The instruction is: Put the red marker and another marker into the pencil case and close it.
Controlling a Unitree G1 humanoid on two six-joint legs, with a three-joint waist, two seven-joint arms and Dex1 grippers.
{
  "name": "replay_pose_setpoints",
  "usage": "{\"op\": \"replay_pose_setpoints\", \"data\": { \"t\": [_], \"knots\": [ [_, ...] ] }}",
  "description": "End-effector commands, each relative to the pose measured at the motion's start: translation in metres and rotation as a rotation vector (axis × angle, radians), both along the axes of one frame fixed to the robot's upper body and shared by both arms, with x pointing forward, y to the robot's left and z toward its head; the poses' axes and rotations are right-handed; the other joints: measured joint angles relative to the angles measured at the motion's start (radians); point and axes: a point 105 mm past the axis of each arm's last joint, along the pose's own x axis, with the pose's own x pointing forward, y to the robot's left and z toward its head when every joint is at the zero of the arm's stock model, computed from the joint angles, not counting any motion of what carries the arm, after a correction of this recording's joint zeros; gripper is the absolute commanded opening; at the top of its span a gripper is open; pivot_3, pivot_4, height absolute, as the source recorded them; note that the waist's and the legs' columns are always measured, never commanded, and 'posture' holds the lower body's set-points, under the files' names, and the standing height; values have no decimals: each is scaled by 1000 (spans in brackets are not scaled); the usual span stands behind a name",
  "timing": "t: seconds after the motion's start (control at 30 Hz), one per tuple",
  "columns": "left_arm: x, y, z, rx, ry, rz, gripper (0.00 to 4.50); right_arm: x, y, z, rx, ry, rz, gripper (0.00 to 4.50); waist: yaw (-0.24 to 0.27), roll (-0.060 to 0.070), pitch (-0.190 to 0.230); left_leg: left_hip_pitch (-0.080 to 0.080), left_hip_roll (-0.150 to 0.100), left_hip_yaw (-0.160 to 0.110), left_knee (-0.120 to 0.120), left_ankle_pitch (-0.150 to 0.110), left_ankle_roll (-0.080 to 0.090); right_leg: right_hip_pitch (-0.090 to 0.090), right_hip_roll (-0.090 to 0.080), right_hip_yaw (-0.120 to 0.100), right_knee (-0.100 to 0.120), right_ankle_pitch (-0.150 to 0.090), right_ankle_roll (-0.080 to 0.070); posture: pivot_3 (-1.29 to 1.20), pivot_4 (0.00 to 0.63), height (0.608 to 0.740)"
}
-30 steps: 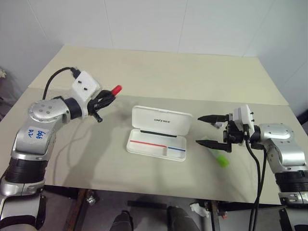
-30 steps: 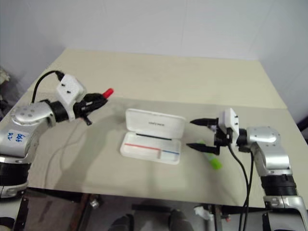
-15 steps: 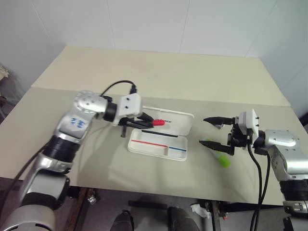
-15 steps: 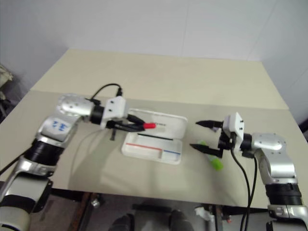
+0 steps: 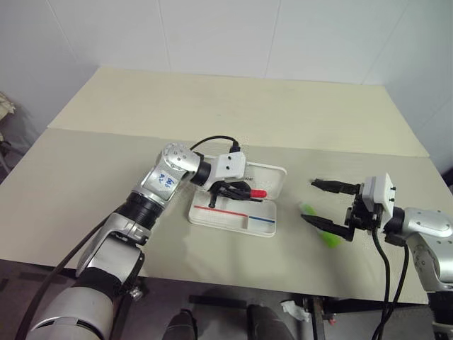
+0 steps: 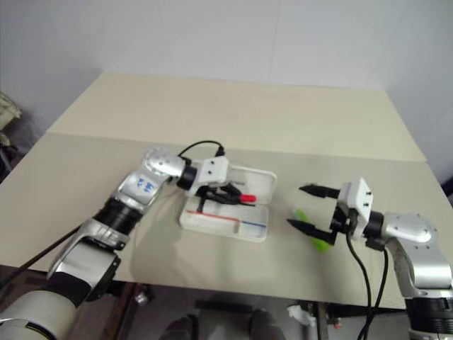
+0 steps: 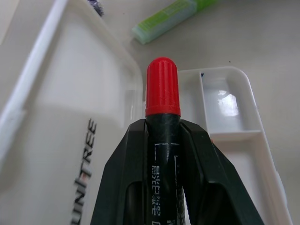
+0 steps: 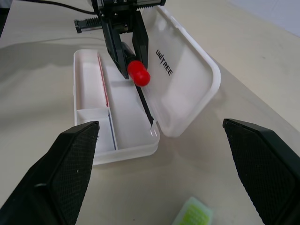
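The white pencil case point(image 5: 228, 222) lies open in the middle of the table, its lid point(image 8: 183, 79) tilted back. My left gripper point(image 5: 245, 192) is shut on the red marker point(image 5: 257, 193), holding it roughly level just above the case's tray; the red cap point(image 7: 162, 91) points to the right. The light green marker point(image 5: 323, 231) lies on the table to the right of the case. My right gripper point(image 5: 310, 200) hovers open over that green marker, its fingers point(image 8: 70, 161) spread wide with nothing between them.
A beige table point(image 5: 233, 106) stretches far behind the case, with a seam across it. A black cable point(image 5: 209, 140) loops off the left wrist. The table's front edge runs close below the case and the green marker.
My left gripper has swung right and down with the red marker, from left of the case to over its open tray. The right gripper drew back a little to the right, still open.
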Motion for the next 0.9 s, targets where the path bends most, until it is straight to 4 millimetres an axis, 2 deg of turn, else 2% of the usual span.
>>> {"op": "replay_pose_setpoints", "data": {
  "t": [0.03, 0.27, 0.3, 0.63, 0.73, 0.9],
  "knots": [
    [1, -5, 8, 2, -28, -4, 611, -4, -4, 15, 0, -58, -17, 4500, 0, 0, 0, 0, 0, 0, 0, 0, 0, 0, 0, 0, 0, 0, 0, 0, 150, 740],
    [0, -4, -1, 29, -11, 4, 611, -3, -5, 16, 0, -58, -28, 4500, 2, 0, 0, 0, 0, 0, 0, 0, 0, 0, 0, 0, 0, 0, 0, 0, 150, 740],
    [0, -4, -2, 33, -12, 4, 1362, -2, -5, 16, -1, -58, -30, 4500, 2, 0, 0, 0, 0, 0, 0, 0, 0, 0, 0, 0, 0, 0, 0, 0, 150, 740],
    [-4, -5, 1, 21, -18, -10, 4430, 1, -4, 16, -6, -55, -29, 4500, 2, 0, 0, 0, 0, 0, 0, 0, 0, 0, 0, 0, 1, 0, 0, 0, 150, 740],
    [-8, -4, 2, 15, -16, -22, 4471, 2, -4, 15, -10, -51, -28, 4500, 2, 0, 0, 0, 0, 0, 0, 0, 0, 0, 0, 0, 1, 0, 0, 0, 150, 740],
    [-17, -3, 13, -66, -60, -43, 4471, 5, -8, 0, -66, 10, -91, 4500, 2, 0, 0, 0, 0, 0, 0, 0, 0, 0, 0, 0, 1, 0, 0, 0, 150, 740]
  ]
}}
